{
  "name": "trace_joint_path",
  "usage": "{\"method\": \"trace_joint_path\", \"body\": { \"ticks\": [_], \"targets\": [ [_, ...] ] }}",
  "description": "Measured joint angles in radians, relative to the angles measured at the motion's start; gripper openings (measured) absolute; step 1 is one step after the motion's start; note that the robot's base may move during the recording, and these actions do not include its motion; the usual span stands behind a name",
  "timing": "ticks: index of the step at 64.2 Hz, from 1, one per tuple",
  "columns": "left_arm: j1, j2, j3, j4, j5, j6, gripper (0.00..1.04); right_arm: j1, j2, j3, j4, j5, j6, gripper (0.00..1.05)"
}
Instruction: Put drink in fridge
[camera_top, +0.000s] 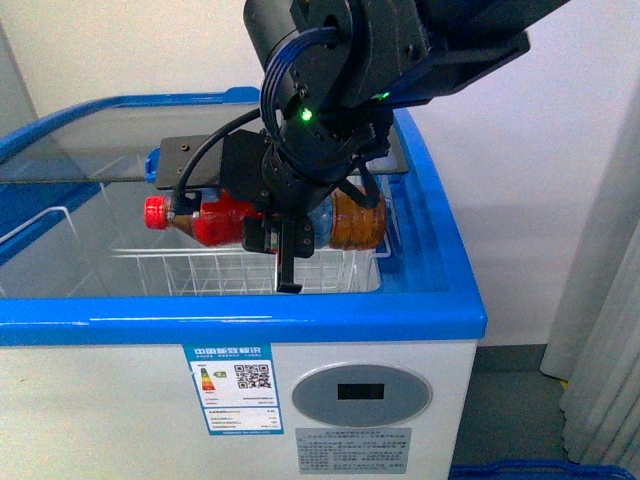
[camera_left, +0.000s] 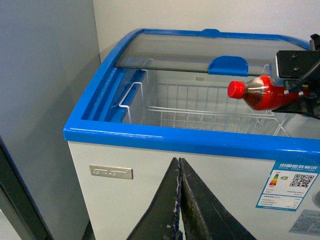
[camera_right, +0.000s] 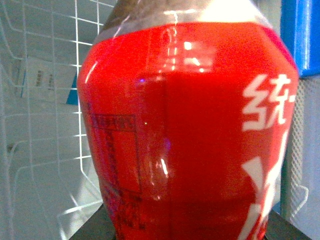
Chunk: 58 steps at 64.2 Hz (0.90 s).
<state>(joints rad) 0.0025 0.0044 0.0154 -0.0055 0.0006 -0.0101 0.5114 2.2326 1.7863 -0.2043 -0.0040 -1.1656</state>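
My right gripper (camera_top: 285, 245) is shut on the drink (camera_top: 225, 220), a small bottle with a red cap, red wrap and amber-brown end. It holds the drink lying sideways, cap pointing left, over the open part of the fridge (camera_top: 300, 325), above the white wire basket (camera_top: 250, 272). The drink fills the right wrist view (camera_right: 190, 125) and shows in the left wrist view (camera_left: 257, 93). The fridge is a white chest cooler with a blue rim (camera_left: 190, 140). Its glass lid (camera_top: 90, 145) is slid to the back. My left gripper (camera_left: 179, 167) is shut and empty in front of the fridge.
A plain white wall stands behind the fridge. A grey panel (camera_left: 40, 100) stands beside the fridge in the left wrist view. A blue lid handle (camera_left: 228, 65) lies at the glass edge. A pale curtain (camera_top: 610, 330) hangs at the right.
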Motion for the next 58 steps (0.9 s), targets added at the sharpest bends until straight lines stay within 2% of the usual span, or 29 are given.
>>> {"method": "trace_joint_path", "body": {
  "ticks": [12, 39, 58],
  "targets": [
    [0.000, 0.000, 0.000, 0.000, 0.000, 0.000, 0.03, -0.005, 0.072, 0.065, 0.013, 0.010, 0.016, 0.36],
    [0.000, -0.001, 0.000, 0.000, 0.001, 0.002, 0.03, -0.023, 0.298, 0.310, 0.146, 0.188, -0.061, 0.36],
    [0.000, -0.001, 0.000, 0.000, 0.001, 0.002, 0.03, -0.031, 0.334, 0.361, 0.134, 0.188, -0.076, 0.36]
  ]
}}
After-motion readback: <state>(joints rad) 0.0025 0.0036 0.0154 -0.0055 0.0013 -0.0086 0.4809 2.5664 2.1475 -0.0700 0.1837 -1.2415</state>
